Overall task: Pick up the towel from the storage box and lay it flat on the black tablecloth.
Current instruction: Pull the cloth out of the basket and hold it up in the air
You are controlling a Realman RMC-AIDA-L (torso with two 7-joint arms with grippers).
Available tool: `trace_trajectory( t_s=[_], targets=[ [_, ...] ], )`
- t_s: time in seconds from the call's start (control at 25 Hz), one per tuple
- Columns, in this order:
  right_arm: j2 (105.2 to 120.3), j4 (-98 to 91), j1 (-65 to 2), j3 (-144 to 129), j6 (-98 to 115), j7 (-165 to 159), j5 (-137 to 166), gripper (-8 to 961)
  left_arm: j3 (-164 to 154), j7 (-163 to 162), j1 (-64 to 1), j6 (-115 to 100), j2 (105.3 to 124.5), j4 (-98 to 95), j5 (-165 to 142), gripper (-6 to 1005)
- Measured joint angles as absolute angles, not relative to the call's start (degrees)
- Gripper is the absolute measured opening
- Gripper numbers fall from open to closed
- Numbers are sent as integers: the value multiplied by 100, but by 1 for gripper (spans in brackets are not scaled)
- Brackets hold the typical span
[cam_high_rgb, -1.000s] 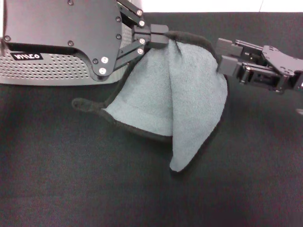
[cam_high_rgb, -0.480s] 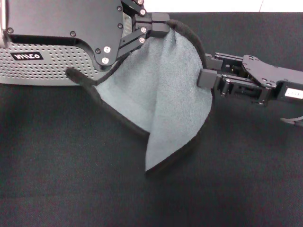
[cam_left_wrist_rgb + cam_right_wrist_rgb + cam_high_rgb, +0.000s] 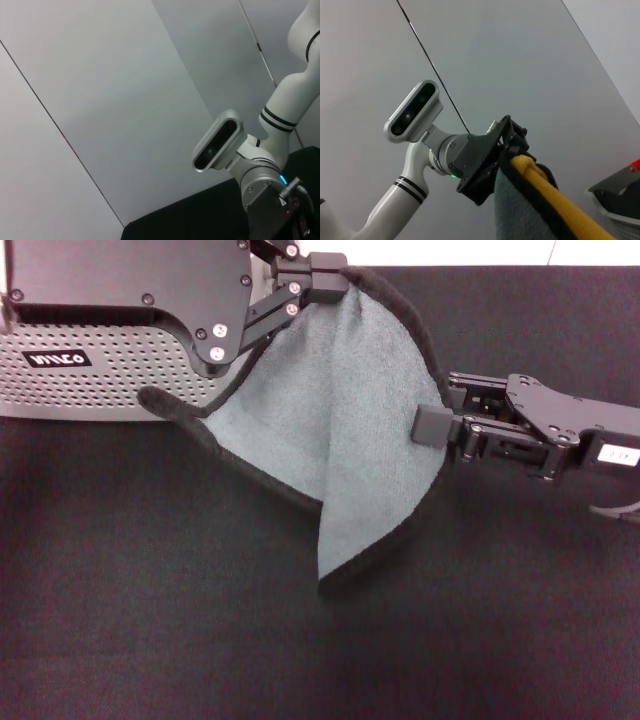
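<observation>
The towel (image 3: 340,410) hangs spread between my two grippers, grey-teal face towards the head camera, with its black bound edge all round. Its lower tip hangs above the black tablecloth (image 3: 150,620). My left gripper (image 3: 328,278) is shut on the towel's upper corner, above the storage box's right end. My right gripper (image 3: 432,426) is part open at the towel's right edge, lower down. The right wrist view shows the left gripper (image 3: 507,145) clamped on the towel (image 3: 520,215), with the yellow reverse side (image 3: 555,200) showing. The light grey perforated storage box (image 3: 100,380) stands at the back left.
The left arm's black housing (image 3: 120,280) overhangs the box. The tablecloth's far edge meets a pale wall (image 3: 450,252) at the back. The left wrist view shows only the wall, the black tablecloth and the right arm's white links and camera (image 3: 217,142).
My right gripper has moved slightly left at the towel's right edge. My left gripper has lifted the corner slightly. The towel's lower tip has swung left.
</observation>
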State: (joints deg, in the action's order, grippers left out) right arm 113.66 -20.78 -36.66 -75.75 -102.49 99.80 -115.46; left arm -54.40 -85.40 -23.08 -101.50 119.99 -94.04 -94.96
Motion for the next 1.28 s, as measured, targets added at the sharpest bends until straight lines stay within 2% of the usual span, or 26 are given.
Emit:
trace_trajectory(
  t_s=[0.48,0.72,1.28],
  targets=[
    [11357,-2185,-3422,-7536,-10259,10020,-11616,455,-5463,-8577,-2258,-10150,11997,-9395,-9554,19],
    [11376,-2275,-3371,-7527,-10259,10020,-11625,276,-5473,-8578,-2259,-10151,11997,-9395,-9554,19],
    [11328,-2331,-3246,-7523,-10257,10019,-11776,247,-5476,-8587,-2253,-10167,11990,-9395,-9647,17]
  ],
)
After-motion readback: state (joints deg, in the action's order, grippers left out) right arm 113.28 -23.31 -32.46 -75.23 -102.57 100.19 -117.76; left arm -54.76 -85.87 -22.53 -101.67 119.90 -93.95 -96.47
